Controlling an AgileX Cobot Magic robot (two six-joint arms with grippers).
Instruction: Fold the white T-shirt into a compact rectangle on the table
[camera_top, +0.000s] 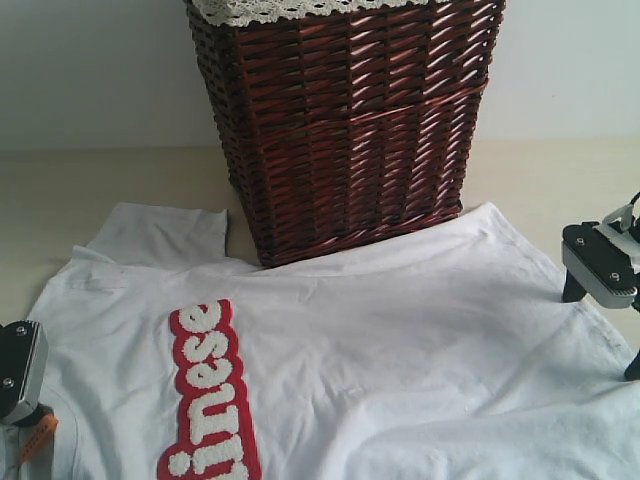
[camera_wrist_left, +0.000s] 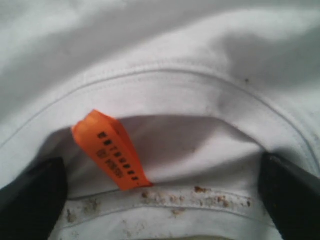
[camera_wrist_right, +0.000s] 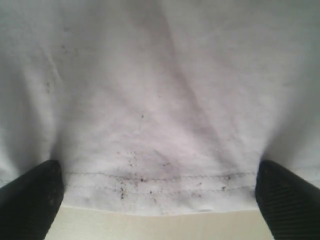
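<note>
Soft even daylight, faint shadows, mild blur, wrist views dimmer and softly focused

Pale beige counter (camera_top: 60, 190), seen from the exterior camera. A white T-shirt (camera_top: 420, 330) lies spread across its near part, printed side up; a red-edged band of fuzzy white letters (camera_top: 210, 390) runs toward the near edge, and one sleeve (camera_top: 165, 235) points away. A dark red-brown wicker basket (camera_top: 345, 130) stands upright behind, its base meeting the shirt's far edge. Bare counter shows on either side of the basket.
</note>
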